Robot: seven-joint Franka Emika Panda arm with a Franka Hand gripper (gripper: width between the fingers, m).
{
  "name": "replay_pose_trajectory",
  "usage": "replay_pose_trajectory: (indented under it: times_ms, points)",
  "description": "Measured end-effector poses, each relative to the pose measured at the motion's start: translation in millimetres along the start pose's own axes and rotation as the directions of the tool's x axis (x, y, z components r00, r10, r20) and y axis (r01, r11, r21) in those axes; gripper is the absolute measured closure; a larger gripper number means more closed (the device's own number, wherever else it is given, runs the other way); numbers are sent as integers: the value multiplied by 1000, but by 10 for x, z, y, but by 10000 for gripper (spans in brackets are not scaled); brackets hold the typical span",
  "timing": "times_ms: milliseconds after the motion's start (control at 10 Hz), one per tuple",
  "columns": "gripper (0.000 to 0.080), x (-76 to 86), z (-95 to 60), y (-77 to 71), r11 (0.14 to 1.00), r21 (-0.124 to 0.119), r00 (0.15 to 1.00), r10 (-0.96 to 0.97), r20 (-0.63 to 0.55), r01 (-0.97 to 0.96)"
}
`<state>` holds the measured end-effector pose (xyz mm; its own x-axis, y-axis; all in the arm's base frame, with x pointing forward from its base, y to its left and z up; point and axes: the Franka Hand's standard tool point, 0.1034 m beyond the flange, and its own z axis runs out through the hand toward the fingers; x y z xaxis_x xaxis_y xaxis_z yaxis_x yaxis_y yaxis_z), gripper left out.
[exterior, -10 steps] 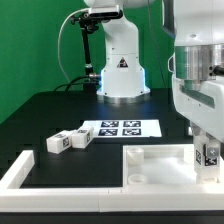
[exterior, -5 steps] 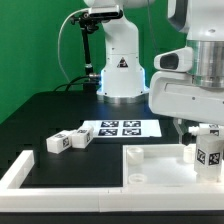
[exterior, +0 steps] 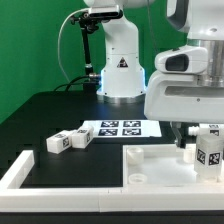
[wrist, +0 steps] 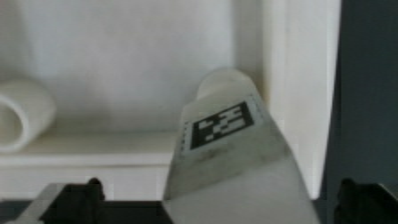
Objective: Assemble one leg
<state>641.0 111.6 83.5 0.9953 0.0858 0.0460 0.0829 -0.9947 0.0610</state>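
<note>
One leg point(exterior: 209, 152), a white post with a black-and-white tag, stands upright on the white square panel point(exterior: 150, 165) at the exterior view's right edge. My gripper point(exterior: 200, 148) is over it, with one dark finger point(exterior: 186, 148) beside the leg and a small gap between them. In the wrist view the leg point(wrist: 228, 130) rises between the two dark fingertips of my gripper point(wrist: 217, 205), which stand apart from it, so the gripper is open around the leg. Two more legs point(exterior: 70, 140) lie on the black table at the left.
The marker board point(exterior: 121, 128) lies in the middle of the table. A white L-shaped rail point(exterior: 18, 170) borders the front left. The robot's base point(exterior: 120, 70) stands at the back. A white rounded shape point(wrist: 22, 112) shows on the panel in the wrist view.
The hand has turned about the upright leg and risen a little since one second ago. The leg stays in place. The hand has turned a little further in the last half second.
</note>
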Motion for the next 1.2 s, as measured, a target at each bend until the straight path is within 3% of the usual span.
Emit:
replay_pose_trajectory:
  times_ms: [200,300,400,500,600,700,900,1100,1200]
  points:
    - [152,-15,19,-2,1000,1,1000,-13,-2,13]
    - [255,-16,21,0,1000,0,1000,5,-2,-5]
    - [255,-16,22,2,1000,0,1000,5,-2,-5]
    - [456,-18,25,-3,998,3,998,69,-1,-69]
    - [515,-19,28,-2,988,2,988,152,0,-152]
    - [515,-16,27,-16,972,3,972,235,-3,-235]
    - [515,-37,27,-89,837,-7,837,547,-9,-547]
    - [515,-33,36,-80,568,17,568,823,16,-823]
    - [515,-18,48,-42,385,41,387,920,58,-922]
